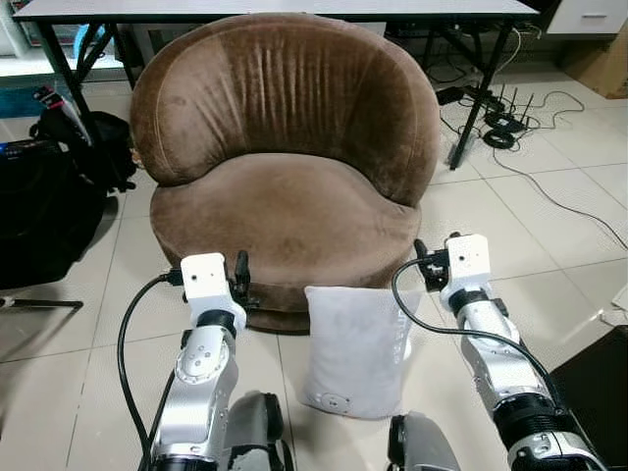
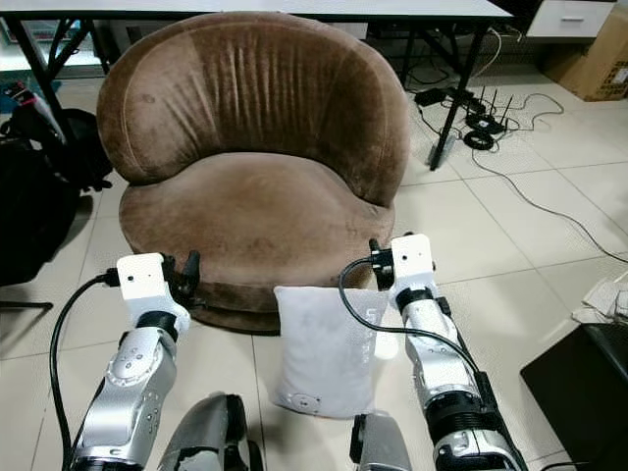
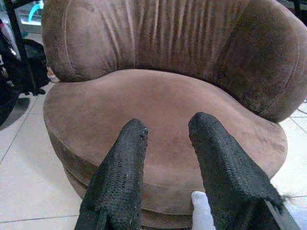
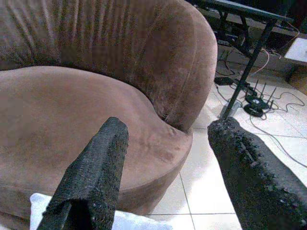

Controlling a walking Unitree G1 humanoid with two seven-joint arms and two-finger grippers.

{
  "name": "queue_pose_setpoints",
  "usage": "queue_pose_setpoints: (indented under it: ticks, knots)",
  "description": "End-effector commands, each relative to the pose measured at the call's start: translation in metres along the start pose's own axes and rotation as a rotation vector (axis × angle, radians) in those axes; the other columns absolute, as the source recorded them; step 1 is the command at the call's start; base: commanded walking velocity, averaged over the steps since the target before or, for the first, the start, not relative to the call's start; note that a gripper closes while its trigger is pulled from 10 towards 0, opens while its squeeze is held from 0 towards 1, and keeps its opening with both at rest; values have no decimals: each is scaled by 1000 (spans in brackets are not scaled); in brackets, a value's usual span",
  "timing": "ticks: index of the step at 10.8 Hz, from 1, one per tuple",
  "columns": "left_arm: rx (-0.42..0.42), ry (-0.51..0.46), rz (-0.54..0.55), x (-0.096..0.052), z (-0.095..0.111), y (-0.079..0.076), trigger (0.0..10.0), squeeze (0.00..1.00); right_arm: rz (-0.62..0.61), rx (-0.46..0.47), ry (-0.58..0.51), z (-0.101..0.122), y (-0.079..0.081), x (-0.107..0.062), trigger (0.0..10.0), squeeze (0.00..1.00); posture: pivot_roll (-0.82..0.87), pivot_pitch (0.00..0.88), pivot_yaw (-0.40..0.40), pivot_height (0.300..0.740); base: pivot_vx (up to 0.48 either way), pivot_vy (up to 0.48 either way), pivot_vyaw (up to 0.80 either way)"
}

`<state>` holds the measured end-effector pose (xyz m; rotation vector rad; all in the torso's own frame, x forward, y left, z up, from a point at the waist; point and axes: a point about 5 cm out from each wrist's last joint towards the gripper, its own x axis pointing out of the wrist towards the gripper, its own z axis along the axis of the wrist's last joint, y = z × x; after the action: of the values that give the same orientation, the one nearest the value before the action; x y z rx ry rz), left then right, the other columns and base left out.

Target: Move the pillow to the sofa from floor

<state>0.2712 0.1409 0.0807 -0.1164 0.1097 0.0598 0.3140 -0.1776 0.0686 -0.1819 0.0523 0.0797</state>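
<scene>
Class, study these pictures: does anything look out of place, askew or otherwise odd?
Yes. A white pillow stands on its edge on the tiled floor, leaning against the front of the brown sofa rather than lying on the seat. The left gripper and right gripper flank it, both open.

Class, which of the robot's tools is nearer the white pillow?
Right. The right tool is beside the pillow, at its upper corner; the left tool hangs farther off its other side.
</scene>
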Motion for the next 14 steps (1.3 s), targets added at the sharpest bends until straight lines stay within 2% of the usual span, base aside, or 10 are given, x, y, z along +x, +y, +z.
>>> queue_pose_setpoints:
  ticks: [1, 4, 6, 14]
  knots:
    - [4, -11, 0, 1, 2, -2, 10000, 0, -1, -4, -15, 4, -2, 2, 10000, 0, -89, 0, 11, 627, 0, 0, 0]
    - [7, -11, 2, 1, 3, 0, 10000, 0, -1, -9, -4, 2, 1, 3, 10000, 0, -85, 0, 13, 603, 0, 0, 0]
    - [8, -13, 2, 1, 3, 1, 10000, 0, 13, -7, -27, 4, 2, 2, 10000, 0, -84, 0, 15, 603, 0, 0, 0]
    - [10, -15, 0, 3, 4, 1, 10000, 0, 6, -19, -2, 1, 2, 3, 10000, 0, -86, 0, 20, 603, 0, 0, 0]
